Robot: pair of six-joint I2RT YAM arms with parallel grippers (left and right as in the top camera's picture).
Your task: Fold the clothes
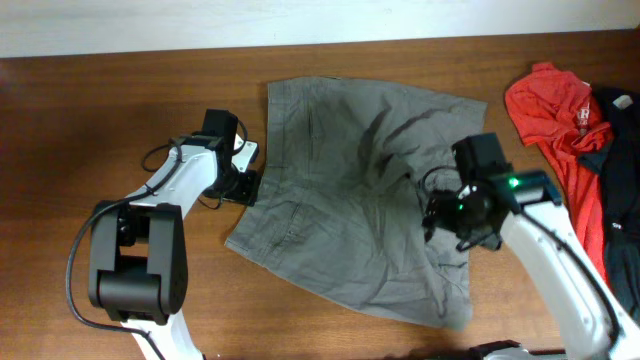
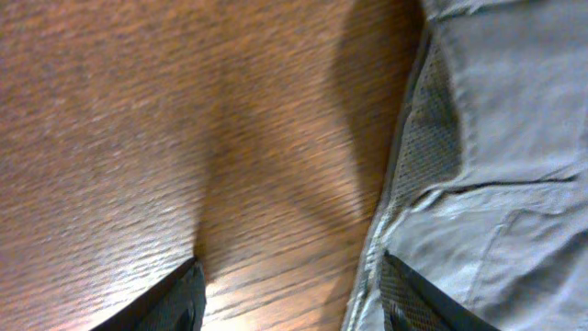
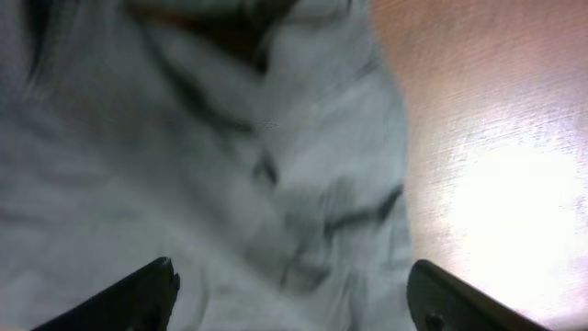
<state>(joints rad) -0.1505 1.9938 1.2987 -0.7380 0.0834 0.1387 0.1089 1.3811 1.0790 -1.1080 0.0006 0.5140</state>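
Brown wood-grain worktop; red shirt at right edge. Shorts spread, rumpled. Left tool: part open, empty; right tool: wide, empty.

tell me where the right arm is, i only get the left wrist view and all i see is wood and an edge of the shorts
Observer: The right gripper is over the right half of the shorts, opposite the left gripper, which sits at their left edge.
Operator: is it holding cloth
Observer: No. In the right wrist view its fingers are spread, with wrinkled cloth below and nothing pinched between them.
Operator: anything else on the table
Observer: Yes. A red garment and a dark garment lie together at the far right edge, apart from the shorts.
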